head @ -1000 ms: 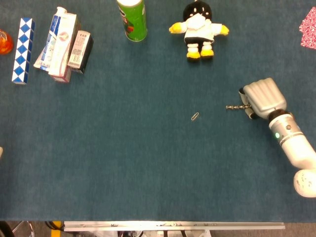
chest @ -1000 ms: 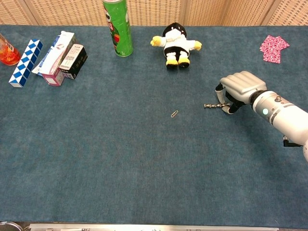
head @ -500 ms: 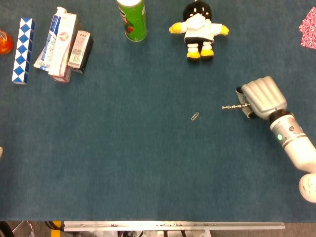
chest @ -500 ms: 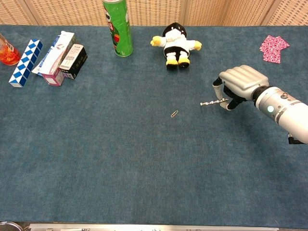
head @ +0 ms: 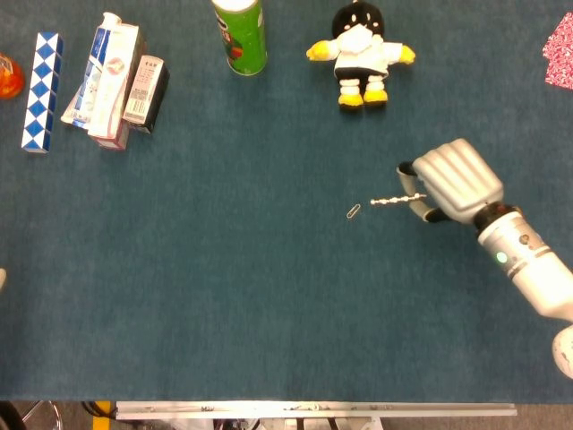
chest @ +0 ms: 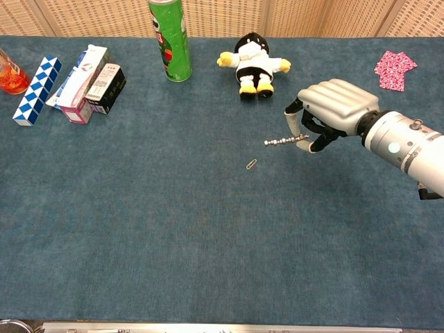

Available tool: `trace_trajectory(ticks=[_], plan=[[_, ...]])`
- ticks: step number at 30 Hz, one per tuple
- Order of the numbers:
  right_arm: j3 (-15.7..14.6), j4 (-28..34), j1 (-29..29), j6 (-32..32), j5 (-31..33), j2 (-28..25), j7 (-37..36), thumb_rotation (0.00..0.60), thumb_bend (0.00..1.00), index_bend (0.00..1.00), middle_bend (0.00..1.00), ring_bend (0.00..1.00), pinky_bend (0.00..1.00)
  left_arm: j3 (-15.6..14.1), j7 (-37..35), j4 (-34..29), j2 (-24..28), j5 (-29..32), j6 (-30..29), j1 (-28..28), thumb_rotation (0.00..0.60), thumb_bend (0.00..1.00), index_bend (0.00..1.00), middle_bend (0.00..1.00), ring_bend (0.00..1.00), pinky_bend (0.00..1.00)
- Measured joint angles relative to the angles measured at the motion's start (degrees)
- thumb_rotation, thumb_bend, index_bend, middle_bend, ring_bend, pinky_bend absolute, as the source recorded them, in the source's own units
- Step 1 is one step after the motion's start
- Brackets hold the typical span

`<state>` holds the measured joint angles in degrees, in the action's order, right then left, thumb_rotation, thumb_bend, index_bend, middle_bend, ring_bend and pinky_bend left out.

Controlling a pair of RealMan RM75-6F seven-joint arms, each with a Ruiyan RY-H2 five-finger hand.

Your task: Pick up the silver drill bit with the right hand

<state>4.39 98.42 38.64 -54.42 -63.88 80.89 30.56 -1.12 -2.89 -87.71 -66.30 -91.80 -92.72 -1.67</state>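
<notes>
My right hand (head: 452,182) (chest: 331,111) hovers over the blue cloth at the right of centre, fingers curled. It pinches the silver drill bit (head: 390,200) (chest: 280,141) by its shank, and the bit sticks out level toward the left, lifted off the cloth. The bit's tip ends a short way right of a small paper clip (head: 354,211) (chest: 251,164) lying flat. Only a sliver of my left hand shows, at the left edge of the head view.
At the back stand a green can (head: 240,34) (chest: 170,38) and a plush toy (head: 360,52) (chest: 253,63). Boxes (head: 116,81) (chest: 87,83) and a blue-white checked block (head: 41,90) (chest: 37,90) lie far left. A pink cloth (chest: 394,70) lies far right.
My right hand has risen and travelled left with the drill bit in it, which now hangs above the cloth closer to the paper clip.
</notes>
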Motion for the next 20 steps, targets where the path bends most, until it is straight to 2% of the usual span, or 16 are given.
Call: trace_trajectory(ticks=[20], plan=[[-0.49,-3.75,5.22,2.49,10.69,5.57,7.31,0.6,0.28,0.65,0.94,0.99,1.0,-0.03,-1.14,1.01,-0.32,0.47,-0.3,-0.65,0.6,0.21,0.1,0.1,0.06,0.06]])
